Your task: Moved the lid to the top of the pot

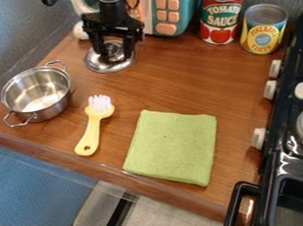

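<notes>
- Lid (111, 65), 1, shiny metal: knob up on the wooden counter (178, 88), beyond the pot (53, 109). Likely light, stiff, hard to dent, apt to slide or tip if nudged.
- Rim: thin, low, probably slick; a poor place to hold.
- Knob (114, 48), 1, at the middle: best hold, pinched squarely from 2 sides so that the lid hangs level.
- Arm (113, 8), 1, black: cut off by the top edge.
- Claw (115, 54), 1: spread apart, 2 fingers astride the knob, nothing visibly clamped.
- Far part of the lid: partly masked by the claw.
- Gap between fingers and knob: dark against glare; touching or apart, cannot tell.
</notes>
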Controlling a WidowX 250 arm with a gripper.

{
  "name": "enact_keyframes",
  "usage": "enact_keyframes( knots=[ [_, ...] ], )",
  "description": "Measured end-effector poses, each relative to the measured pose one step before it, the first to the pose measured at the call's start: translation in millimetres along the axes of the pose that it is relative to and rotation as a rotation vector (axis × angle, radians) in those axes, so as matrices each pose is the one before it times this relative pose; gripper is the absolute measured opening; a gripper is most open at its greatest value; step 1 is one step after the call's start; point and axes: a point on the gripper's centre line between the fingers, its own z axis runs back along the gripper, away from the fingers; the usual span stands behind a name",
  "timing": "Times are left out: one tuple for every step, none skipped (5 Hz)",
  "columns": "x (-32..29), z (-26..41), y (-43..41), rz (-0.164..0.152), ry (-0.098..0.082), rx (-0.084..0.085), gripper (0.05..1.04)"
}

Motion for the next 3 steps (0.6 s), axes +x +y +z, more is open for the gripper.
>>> enact_keyframes(
  knots=[
    [7.32, -1.46, -2.28, 0.0221, 0.0139, -0.0195, 0.829],
    [2.37, -0.16, 3.06, 0.0232, 0.0204, -0.0301, 0.784],
    [1.15, 5.06, 7.88, 0.037, 0.017, -0.0393, 0.675]
  ],
)
